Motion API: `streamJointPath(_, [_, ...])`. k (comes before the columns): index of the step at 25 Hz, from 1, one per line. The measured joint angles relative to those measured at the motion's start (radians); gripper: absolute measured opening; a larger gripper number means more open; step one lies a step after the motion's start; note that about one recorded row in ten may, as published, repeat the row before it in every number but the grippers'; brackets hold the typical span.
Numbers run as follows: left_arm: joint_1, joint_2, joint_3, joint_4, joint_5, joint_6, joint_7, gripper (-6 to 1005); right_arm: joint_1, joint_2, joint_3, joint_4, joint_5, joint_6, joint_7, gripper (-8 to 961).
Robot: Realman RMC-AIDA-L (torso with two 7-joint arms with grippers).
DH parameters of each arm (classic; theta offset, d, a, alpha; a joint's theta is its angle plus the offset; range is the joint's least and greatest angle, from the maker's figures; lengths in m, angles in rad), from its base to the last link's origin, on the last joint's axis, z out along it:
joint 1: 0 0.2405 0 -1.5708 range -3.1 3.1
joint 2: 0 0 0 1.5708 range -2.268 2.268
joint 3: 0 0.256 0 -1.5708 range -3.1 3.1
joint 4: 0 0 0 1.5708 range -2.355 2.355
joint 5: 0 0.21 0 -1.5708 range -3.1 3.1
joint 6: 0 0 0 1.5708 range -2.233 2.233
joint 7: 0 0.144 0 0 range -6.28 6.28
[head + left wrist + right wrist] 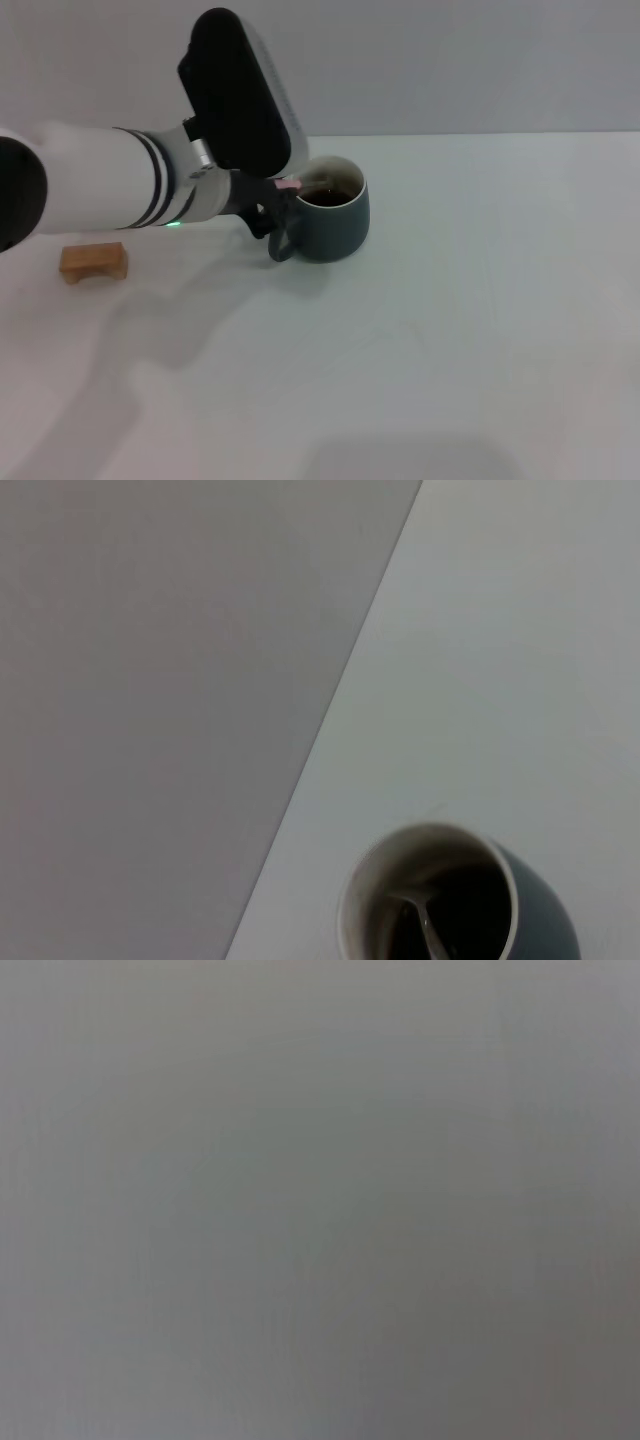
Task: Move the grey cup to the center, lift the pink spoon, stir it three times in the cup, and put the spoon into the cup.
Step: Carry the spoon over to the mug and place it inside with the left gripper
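Note:
The grey cup point(335, 220) stands on the white table point(450, 330), a little left of the middle, with its handle toward my left arm. My left gripper point(275, 200) is at the cup's near-left rim, shut on the pink spoon point(291, 184). The pink handle end shows at the fingers, and the spoon slants down into the cup. In the left wrist view the cup point(540, 905) is seen from above, with the spoon's grey metal neck and bowl point(418, 918) inside it. My right gripper is out of view.
A tan wooden block point(93, 261) lies on the table at the left, under my left forearm. A grey wall point(450, 60) stands behind the table's far edge. The right wrist view shows only plain grey.

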Motion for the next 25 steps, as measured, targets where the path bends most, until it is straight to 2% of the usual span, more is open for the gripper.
streamJointPath(5, [-0.02,-0.002,0.024,0.015,-0.002,0.012,0.0,213,0.0,0.0,0.0,0.0,0.0,0.0,0.0,817])
streamJointPath(11, [-0.012,-0.002,0.039,0.006,-0.003,0.008,-0.002,214,0.0,0.0,0.0,0.0,-0.001,0.001,0.0,819])
streamJointPath(16, [0.028,0.004,0.025,-0.018,0.005,-0.009,-0.01,215,0.0,-0.002,0.0,0.0,-0.001,0.002,0.0,818])
streamJointPath(25, [0.021,0.004,-0.005,-0.009,0.006,-0.001,-0.009,216,0.003,-0.003,0.0,0.0,-0.001,0.002,0.0,818])
